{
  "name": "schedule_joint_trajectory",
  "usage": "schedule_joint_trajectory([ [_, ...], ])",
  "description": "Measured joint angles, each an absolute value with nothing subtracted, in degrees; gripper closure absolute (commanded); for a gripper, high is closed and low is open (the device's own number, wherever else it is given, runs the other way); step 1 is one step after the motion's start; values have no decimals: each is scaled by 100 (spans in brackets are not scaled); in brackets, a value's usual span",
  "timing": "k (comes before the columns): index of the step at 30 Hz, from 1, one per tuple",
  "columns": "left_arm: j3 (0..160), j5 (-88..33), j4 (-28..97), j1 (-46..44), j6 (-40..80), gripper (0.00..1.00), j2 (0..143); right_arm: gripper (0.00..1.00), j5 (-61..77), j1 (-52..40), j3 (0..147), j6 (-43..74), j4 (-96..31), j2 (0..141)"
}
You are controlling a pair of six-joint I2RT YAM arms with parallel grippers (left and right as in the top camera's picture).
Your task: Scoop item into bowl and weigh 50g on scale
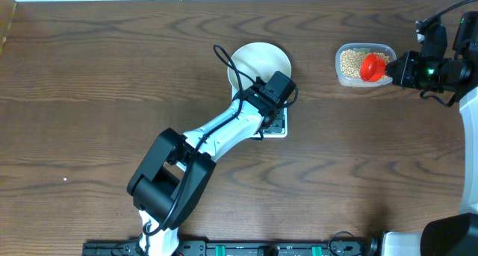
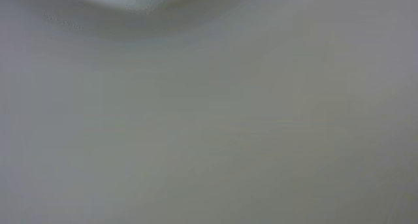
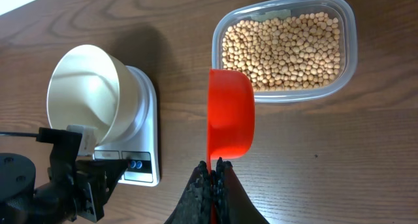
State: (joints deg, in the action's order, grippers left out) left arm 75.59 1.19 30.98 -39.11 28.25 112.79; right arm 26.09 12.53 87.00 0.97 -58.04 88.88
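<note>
the beans (image 3: pixel 281 48) lie loose in a clear plastic tub (image 3: pixel 349 28) at the right of the counter (image 1: pixel 89 77), filling it in a shallow bed. they look small, hard, dry and round, so they should pour and roll readily and scatter if tipped fast. they are best taken by scoop, never pinched. single beans are light, so reaching the target weight will likely call for small, tapped pours near the end.

the red scoop (image 3: pixel 230 113) hangs over the tub. it looks like stiff, light plastic. the right end effector (image 3: pixel 212 168) is clenched on the tip of the scoop's thin handle, a long lever that could twist under load. i see no beans in the scoop, though its inside is poorly shown.

the white bowl (image 3: pixel 85 93) sits on the scale (image 3: pixel 147 139) at mid-counter, well apart from the tub. it seems rigid, smooth and slippery, and its rim is the place to hold it. the left end effector (image 1: pixel 263 92) is closed at the bowl's near rim and, i judge, clamped on it. its own camera shows only blurred white. any push there would upset the reading.

no brand or writing is readable. the scale's display is hidden, and only two blue buttons (image 3: pixel 134 164) show.
</note>
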Motion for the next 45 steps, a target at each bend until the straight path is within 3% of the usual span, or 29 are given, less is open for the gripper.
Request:
schedule_joint_trajectory([
  [45, 7341, -73, 2832, -3758, 2985, 93, 11214, 99, 2609, 1253, 8700, 97, -5892, 8888],
])
